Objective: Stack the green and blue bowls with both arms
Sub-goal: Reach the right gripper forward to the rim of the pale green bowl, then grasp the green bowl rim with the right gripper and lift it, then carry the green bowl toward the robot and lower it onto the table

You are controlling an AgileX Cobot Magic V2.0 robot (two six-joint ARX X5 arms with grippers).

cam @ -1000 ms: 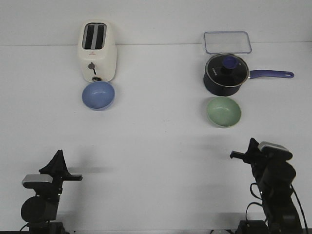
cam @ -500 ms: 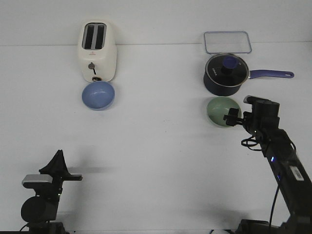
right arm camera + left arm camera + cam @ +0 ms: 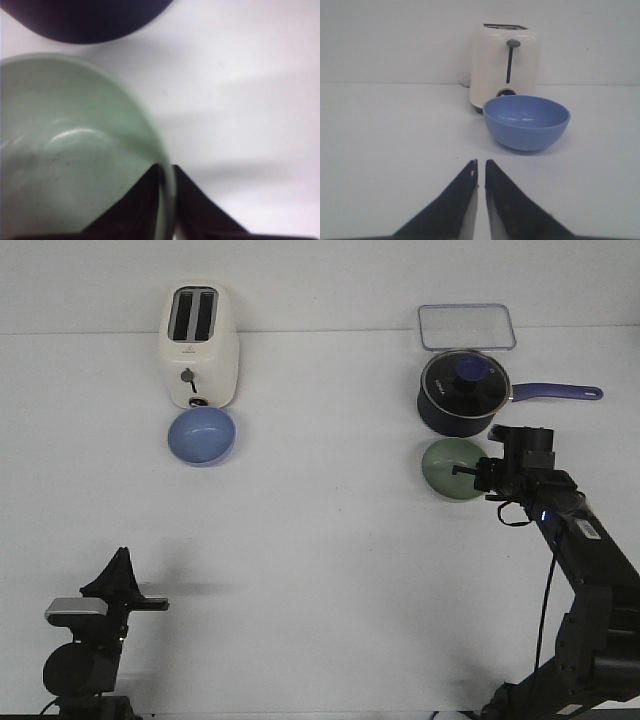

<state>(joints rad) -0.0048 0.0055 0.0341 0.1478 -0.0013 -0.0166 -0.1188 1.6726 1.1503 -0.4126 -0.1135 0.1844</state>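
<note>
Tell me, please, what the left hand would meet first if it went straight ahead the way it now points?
Most likely the blue bowl, though it sits slightly off the hand's line, so the left hand might only clip its side. The toaster stands right behind it. Depth is hard to judge.

- We see a cream toaster [image 3: 200, 345] with two dark slots on top, standing upright far in front of the left gripper, well apart from it; its lever and round knob [image 3: 506, 92] face us.
- We see a dark navy saucepan [image 3: 463, 393] with a glass lid just beyond the right gripper; its blue handle [image 3: 560, 392] points to the right.
- We see a clear rectangular container [image 3: 466, 326] behind the saucepan, farther from the right gripper.
- All stand on a white table [image 3: 320, 570].
</note>
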